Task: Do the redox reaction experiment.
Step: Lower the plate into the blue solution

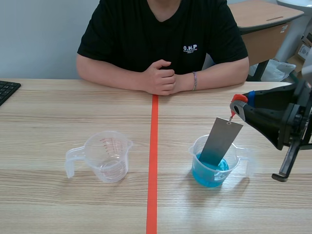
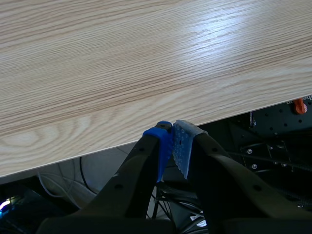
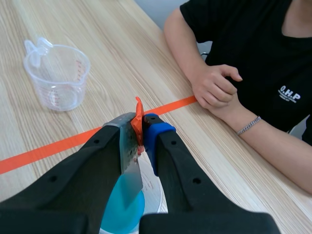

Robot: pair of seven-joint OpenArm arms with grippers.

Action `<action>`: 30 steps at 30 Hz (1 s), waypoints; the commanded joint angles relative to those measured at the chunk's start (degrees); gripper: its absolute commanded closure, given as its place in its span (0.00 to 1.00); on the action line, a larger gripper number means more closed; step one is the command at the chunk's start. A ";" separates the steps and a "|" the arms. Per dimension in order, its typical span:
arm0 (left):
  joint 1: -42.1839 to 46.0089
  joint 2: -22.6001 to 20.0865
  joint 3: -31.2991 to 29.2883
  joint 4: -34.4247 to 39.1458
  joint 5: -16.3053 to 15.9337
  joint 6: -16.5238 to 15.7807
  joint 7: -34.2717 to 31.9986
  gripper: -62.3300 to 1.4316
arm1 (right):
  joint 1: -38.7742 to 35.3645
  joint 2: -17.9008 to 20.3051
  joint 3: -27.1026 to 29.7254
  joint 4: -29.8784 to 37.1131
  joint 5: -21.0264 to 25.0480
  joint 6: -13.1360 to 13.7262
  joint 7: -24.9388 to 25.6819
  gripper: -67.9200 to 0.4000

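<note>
Your right gripper [image 1: 237,104] pinches the metal strip [image 1: 222,140] dipped in the blue-filled cup [image 1: 233,163] toward the table's [image 1: 48,112] near edge, left gripper [image 2: 171,146] closed on nothing; any sideways drag could tip that cup.

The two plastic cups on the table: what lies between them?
Only the orange-red tape line on the bare table lies between the empty cup and the cup with blue liquid; the scene view shows it.

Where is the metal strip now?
Scene view, right of the tape line: the metal strip hangs from the right tool, lower end in the blue-liquid cup.
</note>
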 commanded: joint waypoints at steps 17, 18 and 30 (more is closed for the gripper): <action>-0.02 0.15 0.00 0.94 -0.20 -0.13 -0.28 0.91 | 1.27 -4.28 -0.61 -4.33 -5.35 1.33 3.82 0.97; -0.02 0.15 0.00 0.94 -0.20 -0.13 -0.28 0.91 | 1.27 -4.28 -0.61 -4.33 -5.35 1.33 3.82 0.97; -0.02 0.15 0.00 0.94 -0.20 -0.13 -0.31 0.91 | 1.27 -4.28 -0.61 -4.33 -5.35 1.33 3.85 0.97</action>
